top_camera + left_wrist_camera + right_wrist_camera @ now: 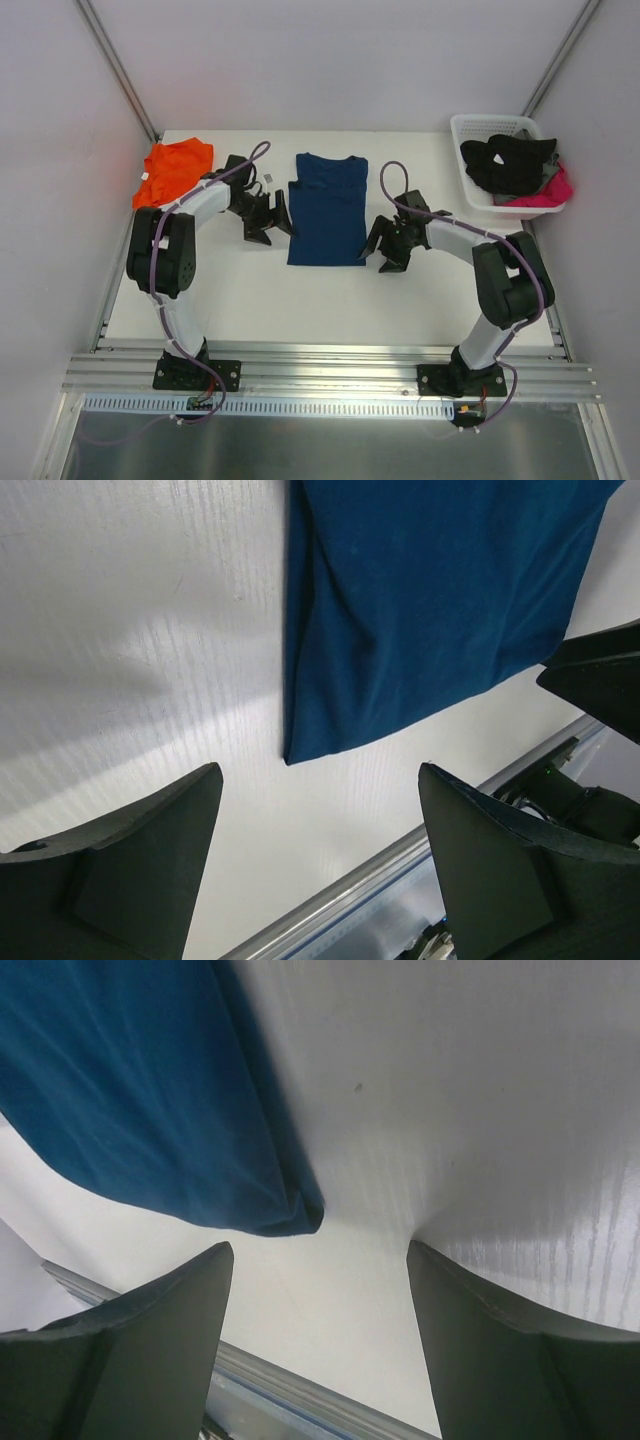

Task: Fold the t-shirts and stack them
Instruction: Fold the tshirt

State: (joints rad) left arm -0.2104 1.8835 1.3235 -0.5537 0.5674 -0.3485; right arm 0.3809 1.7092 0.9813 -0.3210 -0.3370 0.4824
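Note:
A navy blue t-shirt [328,208] lies in the middle of the table as a long narrow rectangle, sleeves folded in, collar at the far end. A bright orange t-shirt [173,170] lies crumpled at the back left. My left gripper [264,224] sits low beside the navy shirt's left edge, open and empty. In the left wrist view the navy shirt [430,610] shows its near left corner just beyond my left gripper [320,772]. My right gripper [384,246] stands open by the near right corner. The right wrist view shows that corner of the navy shirt [150,1090] ahead of my right gripper [318,1248].
A white basket [465,125] at the back right holds black and pink clothes [510,165]. A small grey part of my left gripper shows between the two shirts. The metal rail [330,365] runs along the table's near edge, and pale walls close in the back and sides.

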